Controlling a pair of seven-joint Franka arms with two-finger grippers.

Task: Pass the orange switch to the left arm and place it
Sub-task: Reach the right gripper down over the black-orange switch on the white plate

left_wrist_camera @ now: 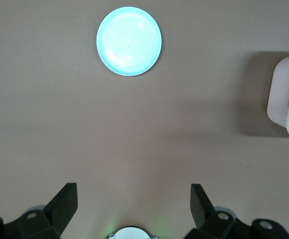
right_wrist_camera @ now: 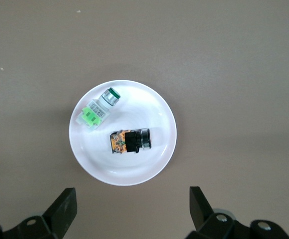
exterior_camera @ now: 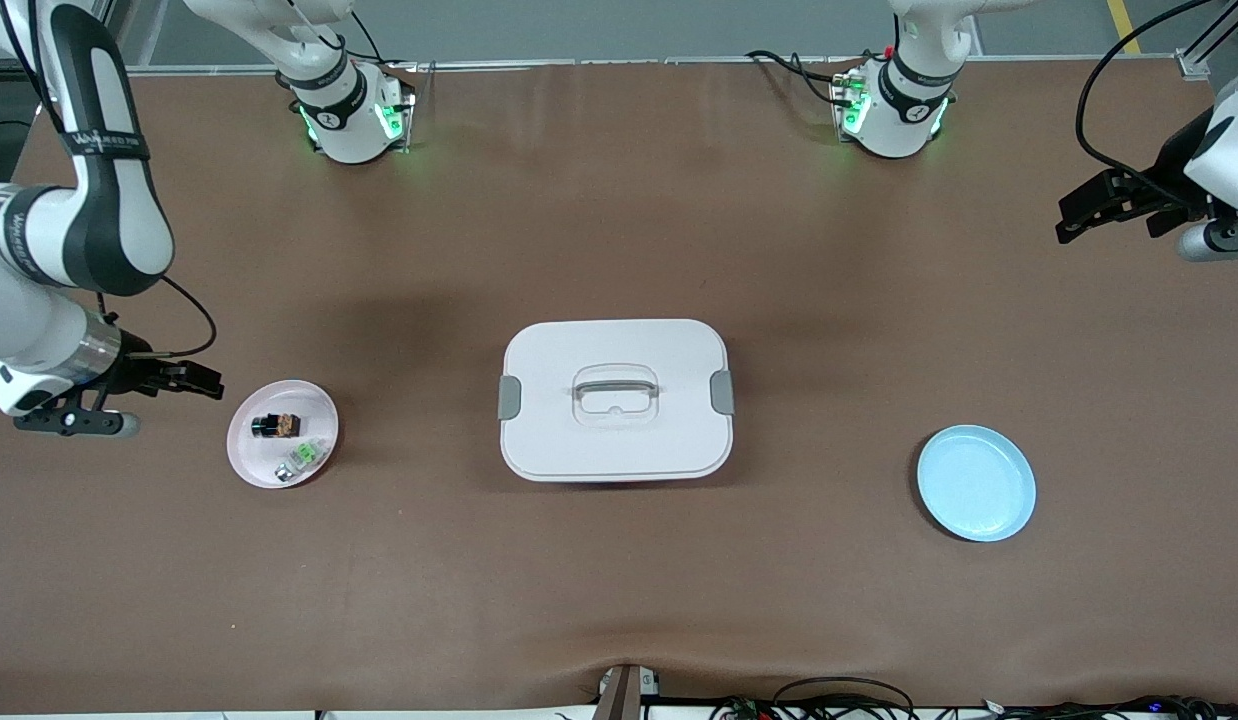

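The orange switch (exterior_camera: 276, 426) (right_wrist_camera: 130, 141), black with an orange band, lies in a pink plate (exterior_camera: 324, 411) (right_wrist_camera: 160, 163) toward the right arm's end of the table. My right gripper (exterior_camera: 194, 380) (right_wrist_camera: 132, 209) hovers open and empty beside that plate, apart from it. The white box (exterior_camera: 615, 400) (left_wrist_camera: 286, 99) with its grey handle stands mid-table. Up in the air over the left arm's end of the table, my left gripper (exterior_camera: 1089, 212) (left_wrist_camera: 133, 206) is open and empty.
A green-and-white component (exterior_camera: 301, 459) (right_wrist_camera: 97, 110) shares the pink plate with the switch. A blue plate (exterior_camera: 976, 482) (left_wrist_camera: 129, 41) sits empty toward the left arm's end, nearer the front camera than the box. Cables (exterior_camera: 839, 700) lie at the table's front edge.
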